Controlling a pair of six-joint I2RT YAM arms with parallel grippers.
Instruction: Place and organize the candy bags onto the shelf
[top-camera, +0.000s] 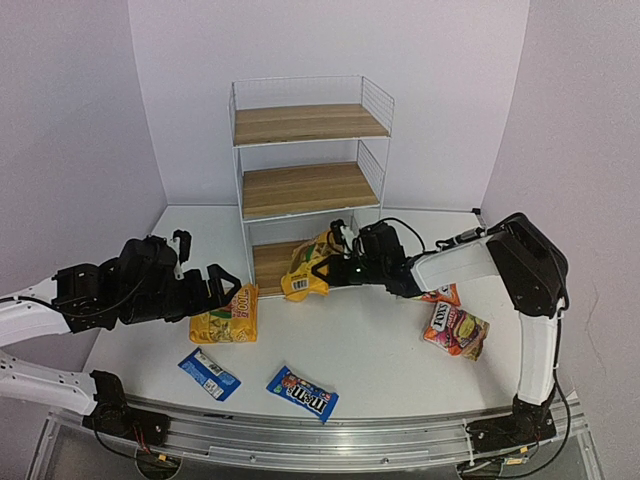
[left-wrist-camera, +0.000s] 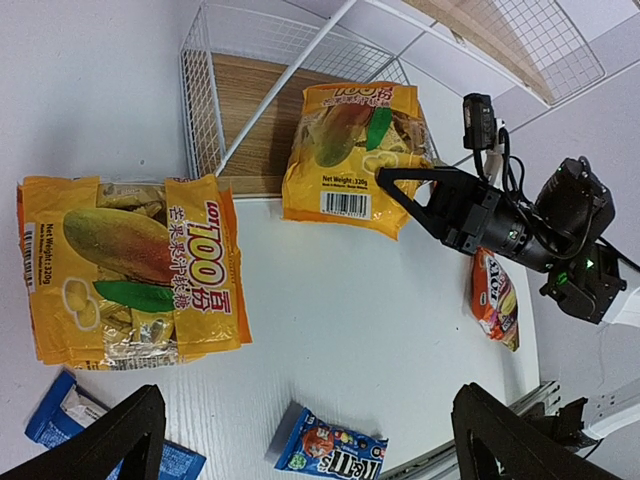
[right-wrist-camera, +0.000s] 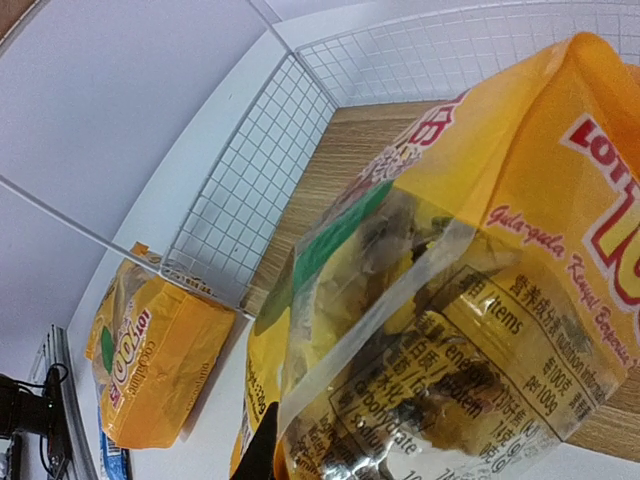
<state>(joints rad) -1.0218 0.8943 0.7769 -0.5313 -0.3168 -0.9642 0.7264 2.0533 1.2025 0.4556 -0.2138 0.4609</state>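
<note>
White table (top-camera: 380, 350), right jaws pinching yellow bag (top-camera: 305, 272) at shelf (top-camera: 305, 190) bottom, left jaws wide open

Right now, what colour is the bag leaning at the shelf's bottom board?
The candy bag is yellow-orange with a mango graphic; the left wrist view shows it best.

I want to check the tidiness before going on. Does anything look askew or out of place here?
Yes. One yellow bag lies tilted across the front edge of the shelf's bottom board, partly over the table, with the right gripper at its corner.
</note>
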